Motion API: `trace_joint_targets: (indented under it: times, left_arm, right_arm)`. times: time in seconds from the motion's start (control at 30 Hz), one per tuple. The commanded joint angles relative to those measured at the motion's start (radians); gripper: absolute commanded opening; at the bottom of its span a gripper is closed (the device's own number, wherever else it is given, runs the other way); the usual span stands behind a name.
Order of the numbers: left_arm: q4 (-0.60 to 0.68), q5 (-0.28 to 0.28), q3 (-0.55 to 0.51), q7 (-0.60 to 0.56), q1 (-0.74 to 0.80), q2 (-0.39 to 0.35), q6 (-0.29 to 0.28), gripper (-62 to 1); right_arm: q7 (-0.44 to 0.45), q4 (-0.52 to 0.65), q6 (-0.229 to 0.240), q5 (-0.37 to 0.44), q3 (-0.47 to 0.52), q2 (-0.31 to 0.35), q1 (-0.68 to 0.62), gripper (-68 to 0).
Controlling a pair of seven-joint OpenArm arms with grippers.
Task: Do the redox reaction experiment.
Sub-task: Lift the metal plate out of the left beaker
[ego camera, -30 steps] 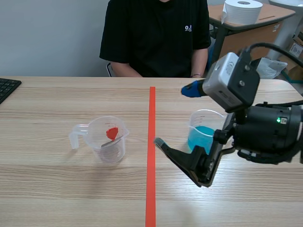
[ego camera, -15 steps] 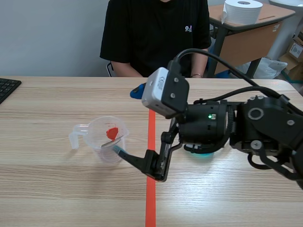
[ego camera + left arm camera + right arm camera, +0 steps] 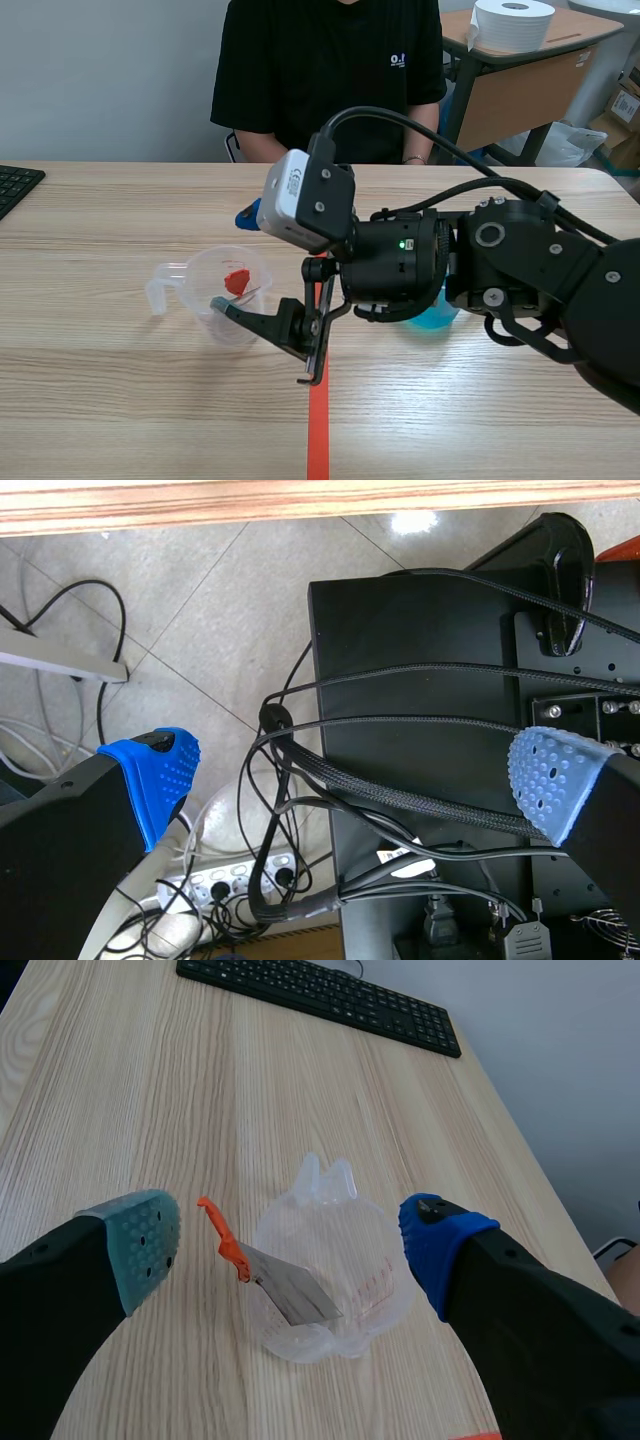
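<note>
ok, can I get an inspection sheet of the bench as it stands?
Surface: wooden table, orange tape line down the middle.
Job's things: clear cup left of the line, with a metal piece with an orange end leaning inside. Cup of blue liquid mostly hidden behind the right arm.
Clutter: keyboard at the table's left edge.
Tools: right tool open, one finger each side of the clear cup, no grip. Left tool open, below the table edge, holding nothing.
Cables: loose cables and a power strip on the floor.
Surroundings: person seated across the table, paper roll on a desk behind.
</note>
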Motion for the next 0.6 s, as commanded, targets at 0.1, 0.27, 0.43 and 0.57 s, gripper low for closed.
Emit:
trace_joint_targets:
  times: [0.1, 0.27, 0.43, 0.57]
  left_arm:
    - [0.013, -0.006, -0.008, -0.014, 0.011, 0.005, -0.005, 1.4]
    - [0.013, -0.006, -0.008, -0.014, 0.011, 0.005, -0.006, 1.4]
    - [0.013, -0.006, -0.008, -0.013, 0.011, 0.005, -0.005, -11.2]
    - [0.013, -0.006, -0.008, -0.013, 0.011, 0.005, -0.005, -26.2]
  right_arm:
    - [0.011, 0.017, -0.003, 0.011, 0.012, 0.016, 0.014, -31.2]
    - [0.011, 0.017, -0.003, 0.011, 0.012, 0.019, 0.014, -41.0]
    - [0.011, 0.017, -0.004, 0.011, 0.013, 0.019, 0.014, -56.1]
    - [0.012, 0.017, -0.004, 0.012, 0.013, 0.019, 0.014, -66.2]
